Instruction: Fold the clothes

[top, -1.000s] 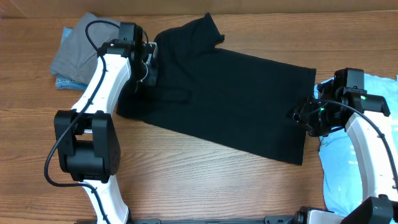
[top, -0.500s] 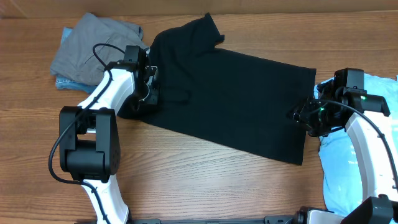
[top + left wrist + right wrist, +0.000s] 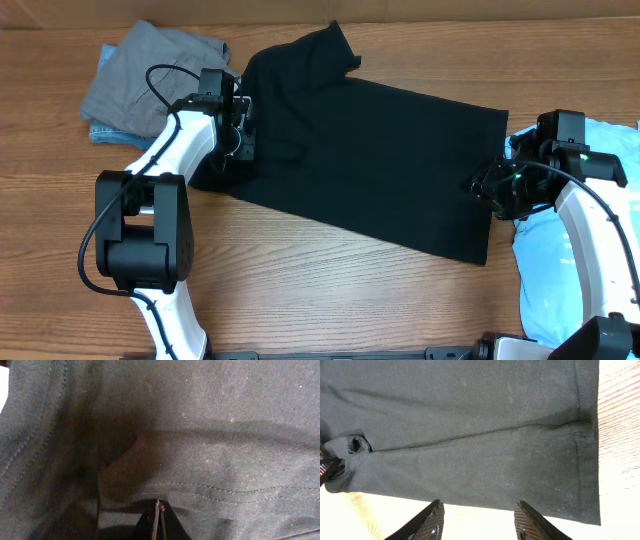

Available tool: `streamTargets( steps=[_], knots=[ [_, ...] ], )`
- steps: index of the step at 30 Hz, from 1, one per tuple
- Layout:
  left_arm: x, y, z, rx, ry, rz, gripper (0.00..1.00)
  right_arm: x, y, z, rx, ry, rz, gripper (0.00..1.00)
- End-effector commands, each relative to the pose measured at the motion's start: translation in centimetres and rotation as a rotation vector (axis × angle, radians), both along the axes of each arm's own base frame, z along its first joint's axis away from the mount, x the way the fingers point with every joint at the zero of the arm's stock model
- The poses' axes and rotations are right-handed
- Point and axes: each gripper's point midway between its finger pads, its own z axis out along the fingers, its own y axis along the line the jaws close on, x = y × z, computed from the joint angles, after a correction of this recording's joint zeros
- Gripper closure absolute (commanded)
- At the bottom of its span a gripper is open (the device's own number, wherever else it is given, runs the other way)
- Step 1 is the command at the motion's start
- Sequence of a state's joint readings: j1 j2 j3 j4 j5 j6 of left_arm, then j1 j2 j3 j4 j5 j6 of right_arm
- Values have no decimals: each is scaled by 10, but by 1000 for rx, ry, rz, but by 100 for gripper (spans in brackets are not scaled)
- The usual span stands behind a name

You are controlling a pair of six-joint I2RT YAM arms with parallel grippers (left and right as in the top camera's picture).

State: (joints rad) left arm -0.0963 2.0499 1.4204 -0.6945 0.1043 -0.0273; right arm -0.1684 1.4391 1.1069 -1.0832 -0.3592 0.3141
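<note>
The black T-shirt (image 3: 370,150) lies spread flat across the middle of the table, collar end at the far left and hem at the right. My left gripper (image 3: 238,140) is down on its left sleeve area. In the left wrist view its fingers (image 3: 159,519) are pressed together on a raised fold of black cloth (image 3: 210,460) by a stitched hem. My right gripper (image 3: 488,190) is open and empty at the shirt's right hem. In the right wrist view its fingers (image 3: 479,522) hover over bare table just off the shirt's edge (image 3: 470,445).
A grey garment (image 3: 140,75) lies on a blue piece (image 3: 100,130) at the far left. A light blue printed T-shirt (image 3: 560,270) lies at the right edge under my right arm. The wooden table (image 3: 330,290) shows in front of the shirt.
My left gripper has lowered over the sleeve area and shut its fingers. The right arm and the shirt's outline have not visibly moved.
</note>
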Motion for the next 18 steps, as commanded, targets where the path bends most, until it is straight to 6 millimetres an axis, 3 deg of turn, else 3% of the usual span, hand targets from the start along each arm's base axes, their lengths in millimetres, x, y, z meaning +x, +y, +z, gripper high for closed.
streamTargets(
  steps=[1,3,4,5,8,12,18],
  knots=[
    [8,0,7,1,-20,3,96,4,1,4,-3,-18,10,51],
    [8,0,10,2,-15,3,96,4,1,4,-3,-16,10,51],
    [5,2,9,10,-4,5,91,3,1,4,-2,-14,10,51],
    [1,6,7,37,15,12,68,2,1,4,-2,-10,10,51],
    [-2,17,3,93,20,25,55,2,1,4,-1,-10,10,51],
    [2,21,-2,96,5,51,54,2,1,4,-2,-10,10,51],
    [4,14,-14,56,17,51,64,2,1,4,-1,-10,10,51]
  ],
)
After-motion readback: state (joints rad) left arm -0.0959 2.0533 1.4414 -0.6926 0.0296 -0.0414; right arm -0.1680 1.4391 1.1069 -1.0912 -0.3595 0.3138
